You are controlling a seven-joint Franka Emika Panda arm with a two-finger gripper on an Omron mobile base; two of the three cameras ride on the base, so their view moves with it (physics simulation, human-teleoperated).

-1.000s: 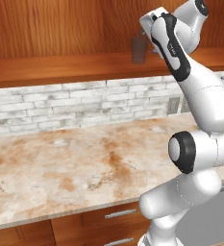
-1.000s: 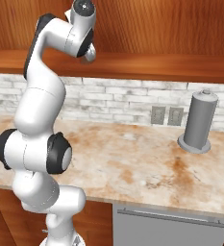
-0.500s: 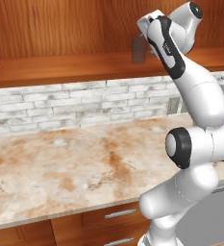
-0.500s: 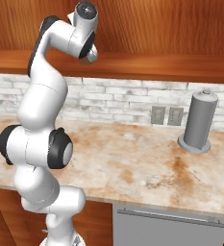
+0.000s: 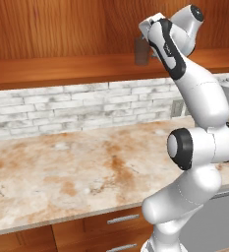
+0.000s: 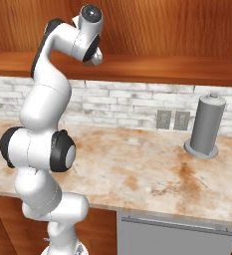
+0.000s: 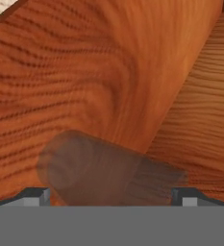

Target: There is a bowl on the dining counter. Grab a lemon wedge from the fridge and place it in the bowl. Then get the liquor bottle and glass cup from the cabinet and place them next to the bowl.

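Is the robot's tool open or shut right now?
Open: in the hand view the tool has its two fingertips far apart, with the glass cup between them, not gripped.

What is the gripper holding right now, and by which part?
Nothing is held. The gripper is open, its fingertips either side of the translucent glass cup in the cabinet, not closed on it.

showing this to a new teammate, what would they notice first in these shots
The white arm first: it rears up from the base to the open wooden cabinet shelf, where its open gripper points at a translucent glass cup; in the hand view the cup sits between the fingertips. Next, the marbled counter against white brick, with a grey cylinder standing at its right end.
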